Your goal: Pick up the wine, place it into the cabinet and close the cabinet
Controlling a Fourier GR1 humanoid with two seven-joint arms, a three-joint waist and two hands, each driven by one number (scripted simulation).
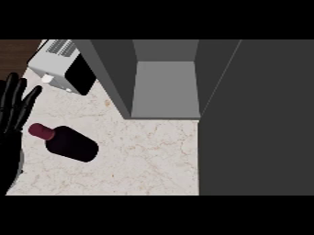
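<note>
While the bottle [70,142] stands upright near the left hand [4,120] (spread, holding nothing), its axis appears to slant down-right.

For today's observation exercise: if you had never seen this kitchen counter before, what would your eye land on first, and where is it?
The dark wine bottle with its red cap stands out on the pale marble counter, left of centre. Behind it the grey cabinet stands open, its door filling the right side. At the left edge the robot's black left hand rests open, fingers up, below a toaster.
</note>
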